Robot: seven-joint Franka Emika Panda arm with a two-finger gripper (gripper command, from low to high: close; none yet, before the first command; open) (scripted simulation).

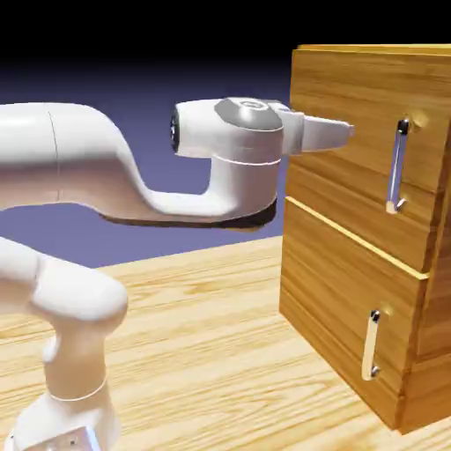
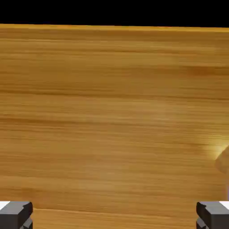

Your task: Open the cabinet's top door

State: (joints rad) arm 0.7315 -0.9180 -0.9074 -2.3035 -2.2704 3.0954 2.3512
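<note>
"Fingers, small, grey and blocky [image 2: 17, 215], where do they stand?"

"Spread wide at the bottom corners of the hand view, with nothing pinched between them."

"And the top door?"

"That broad, honey-brown wood-grain panel [image 1: 339, 110], the upper of two on the boxy wooden cabinet [image 1: 436, 352], at the exterior view's right. It looks closed. Its long silver bar handle [image 1: 398, 166] stands upright near the far edge."

"So the step in hand is the reach?"

"I'd judge so, and early in the job. The hand faces bare wood to one side of the bar. I'd shift it across toward the handle before pressing in, line it up on the bar's middle, then advance with one finger passing each side. Come in skewed and a tip could knock the bar or scrape the panel."

"How will the bar behave?"

"It's slim, smooth and shiny, so it might slip. Close firmly, then pull in an arc, as a hinged door would want."

"Anything else by way of finish?"

"Long streaky grain on the door, a paler, wavy grain on the light wooden surface [image 1: 194, 326], and a shorter silver handle [image 1: 372, 345] on the lower door [image 1: 330, 304]. The arm [image 1: 79, 154] is glossy white, all rounded shells."
</note>
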